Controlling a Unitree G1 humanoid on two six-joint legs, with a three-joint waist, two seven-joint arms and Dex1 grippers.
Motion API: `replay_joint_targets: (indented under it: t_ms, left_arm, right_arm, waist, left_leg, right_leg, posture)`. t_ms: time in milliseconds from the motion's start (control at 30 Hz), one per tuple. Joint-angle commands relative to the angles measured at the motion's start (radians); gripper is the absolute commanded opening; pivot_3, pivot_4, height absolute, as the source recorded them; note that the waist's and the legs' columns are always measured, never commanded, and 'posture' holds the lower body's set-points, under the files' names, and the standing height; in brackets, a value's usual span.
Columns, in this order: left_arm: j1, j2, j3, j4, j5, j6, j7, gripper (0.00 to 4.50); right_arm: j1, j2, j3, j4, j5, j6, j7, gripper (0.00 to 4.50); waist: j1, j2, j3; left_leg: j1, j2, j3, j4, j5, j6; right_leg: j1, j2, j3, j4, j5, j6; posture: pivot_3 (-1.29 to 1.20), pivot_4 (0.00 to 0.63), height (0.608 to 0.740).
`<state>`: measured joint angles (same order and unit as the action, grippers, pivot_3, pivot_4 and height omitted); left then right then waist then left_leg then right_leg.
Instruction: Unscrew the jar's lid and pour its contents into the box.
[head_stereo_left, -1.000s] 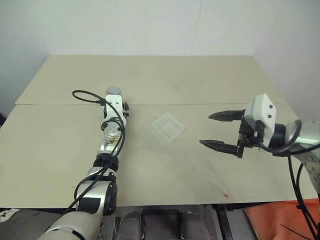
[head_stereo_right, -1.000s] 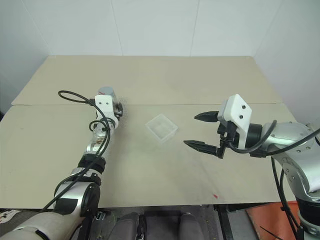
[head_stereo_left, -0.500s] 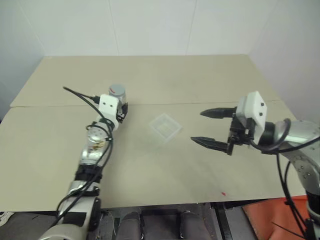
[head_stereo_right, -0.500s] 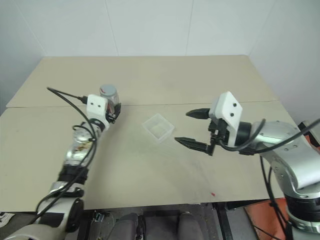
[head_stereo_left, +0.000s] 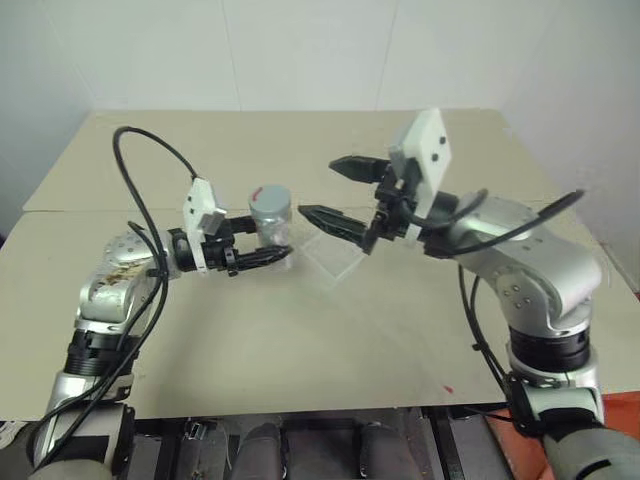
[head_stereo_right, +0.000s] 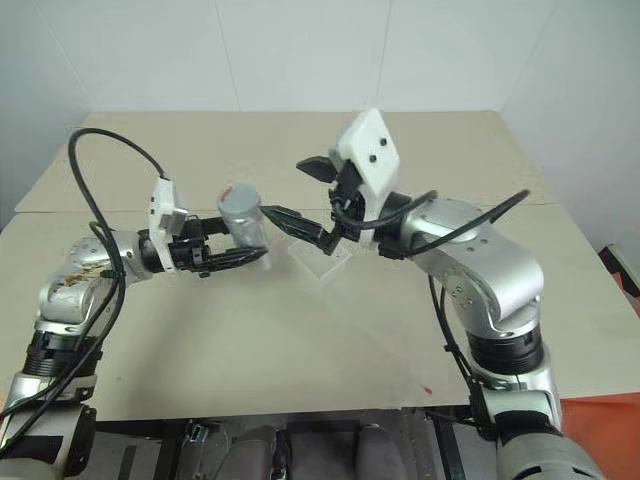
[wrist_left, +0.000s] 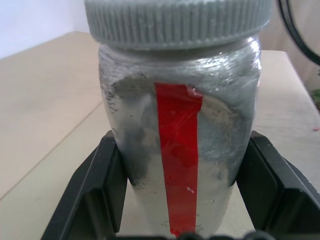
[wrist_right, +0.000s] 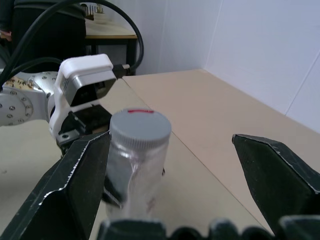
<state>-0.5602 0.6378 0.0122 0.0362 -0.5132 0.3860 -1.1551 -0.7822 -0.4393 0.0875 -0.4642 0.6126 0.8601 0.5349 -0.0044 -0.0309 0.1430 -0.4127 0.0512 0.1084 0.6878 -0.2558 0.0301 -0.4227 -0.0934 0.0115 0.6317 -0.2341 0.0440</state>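
left hand (head_stereo_left: 268, 252) has lifted the jar (head_stereo_left: 271, 214) beside spread right hand (head_stereo_left: 335, 190)

No writing, brand, number or sign can be read anywhere. The jar (wrist_left: 180, 150) carries only a plain red stripe down its side, with no lettering on it, and the lid (wrist_left: 177, 22) is ribbed grey with a red mark on top.
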Motion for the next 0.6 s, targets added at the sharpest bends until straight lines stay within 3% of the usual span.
replay_joint_targets:
  t_ms: [33, 267, 600]
  left_arm:
    - [-0.048, -0.012, -0.002, -0.009, -0.009, -0.019, -0.028, 2.74]
    - [-0.068, -0.031, -0.022, -0.001, 0.018, -0.051, -0.059, 2.74]
    - [-0.054, -0.033, -0.024, -0.027, 0.026, -0.073, -0.064, 2.74]
  right_arm:
    - [-0.057, 0.04, 0.0, -0.009, 0.027, 0.033, -0.025, 4.5]
    - [-0.109, 0.114, 0.034, 0.014, 0.032, 0.097, -0.048, 4.5]
    - [-0.135, 0.12, 0.05, 0.067, 0.023, 0.143, -0.054, 4.5]
  waist:
    - [-0.001, 0.0, 0.0]
    - [-0.007, 0.0, 0.0]
    - [-0.008, 0.0, 0.0]
  left_leg:
    - [-0.001, 0.0, 0.0, 0.0, 0.0, 0.0]
    - [-0.001, 0.0, 0.0, 0.0, 0.0, 0.0]
    - [-0.001, 0.0, -0.001, 0.0, 0.0, 0.0]
  right_leg:
    - [0.0, 0.0, 0.0, 0.0, 0.0, 0.0]
    - [-0.001, 0.0, 0.0, 0.0, 0.0, 0.0]
    - [-0.001, 0.0, 0.0, 0.001, 0.0, 0.0]
  posture:
    - [0.0, 0.15, 0.74]
    - [0.0, 0.15, 0.74]
    - [0.0, 0.15, 0.74]
